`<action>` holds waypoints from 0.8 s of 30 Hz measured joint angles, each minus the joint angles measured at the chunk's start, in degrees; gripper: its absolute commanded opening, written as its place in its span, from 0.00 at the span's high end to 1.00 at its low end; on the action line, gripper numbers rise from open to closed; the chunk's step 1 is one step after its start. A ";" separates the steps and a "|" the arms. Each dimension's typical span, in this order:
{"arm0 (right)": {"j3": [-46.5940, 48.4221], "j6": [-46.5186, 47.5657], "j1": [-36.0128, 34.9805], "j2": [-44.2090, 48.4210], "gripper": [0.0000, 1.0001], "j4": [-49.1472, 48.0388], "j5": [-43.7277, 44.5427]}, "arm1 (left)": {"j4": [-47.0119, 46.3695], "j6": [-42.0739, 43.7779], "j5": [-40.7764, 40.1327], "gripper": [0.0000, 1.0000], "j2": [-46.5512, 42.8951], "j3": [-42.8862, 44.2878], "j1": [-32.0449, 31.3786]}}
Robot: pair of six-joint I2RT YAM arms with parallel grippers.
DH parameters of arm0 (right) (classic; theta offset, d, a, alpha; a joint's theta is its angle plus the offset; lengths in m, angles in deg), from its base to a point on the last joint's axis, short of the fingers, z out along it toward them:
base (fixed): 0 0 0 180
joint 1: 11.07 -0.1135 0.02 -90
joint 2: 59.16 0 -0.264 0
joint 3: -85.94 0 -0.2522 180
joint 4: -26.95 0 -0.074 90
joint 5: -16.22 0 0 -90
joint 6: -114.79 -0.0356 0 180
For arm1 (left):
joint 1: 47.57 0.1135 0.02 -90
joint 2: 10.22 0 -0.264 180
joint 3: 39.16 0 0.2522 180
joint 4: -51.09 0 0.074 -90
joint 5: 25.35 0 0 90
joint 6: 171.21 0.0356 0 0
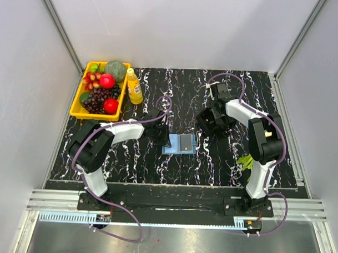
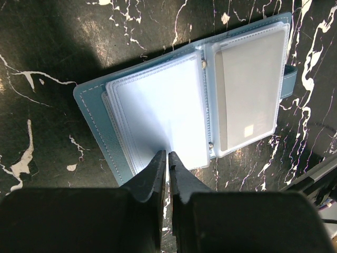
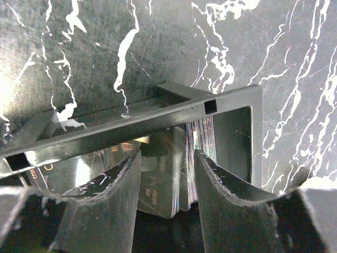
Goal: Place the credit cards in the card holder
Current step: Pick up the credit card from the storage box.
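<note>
White walls (image 1: pixel 178 32) close in three sides of a black marble table (image 1: pixel 223 173), with the two arms bolted at its near edge. One yellow tray (image 1: pixel 75 110) of fruit and one yellow bottle (image 1: pixel 134 86) sit in the far left corner, well away from the work.

One card holder (image 1: pixel 171 148) lies open mid-table, with bare marble on every side. The left gripper (image 2: pixel 167 158) has its fingers pressed together on the edge of a clear sleeve page. One grey card (image 2: pixel 247 95) already sits in the opposite sleeve.

To the right stands one black frame (image 3: pixel 234 100), apart from the wallet. The right gripper (image 3: pixel 166 168) hangs over it with its fingers apart, either side of a stack of cards (image 3: pixel 202 153). I cannot count the cards or tell whether the fingers touch them.
</note>
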 measured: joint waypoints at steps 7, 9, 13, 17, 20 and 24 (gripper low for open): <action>-0.72 -0.57 0.00 0.00 0.37 1.01 0.63 | 0.00 0.00 0.13 0.91 0.02 0.00 0.00; -0.72 -0.79 0.00 0.00 0.34 1.09 0.81 | 0.00 0.00 0.22 0.91 0.04 0.00 0.00; -0.98 -0.96 -0.02 0.00 0.27 1.22 0.17 | 0.00 0.00 0.35 0.91 0.07 0.00 0.02; -1.16 -0.98 -0.02 0.00 0.30 1.46 -0.48 | 0.00 0.00 0.39 0.91 0.09 0.00 0.04; -1.16 -0.96 -0.02 -0.11 0.41 1.66 -0.39 | -0.11 0.00 0.63 0.91 0.31 0.00 0.07; -1.16 -1.20 -0.26 -0.59 0.50 1.62 -0.20 | -0.22 0.00 0.83 0.91 0.35 0.00 0.07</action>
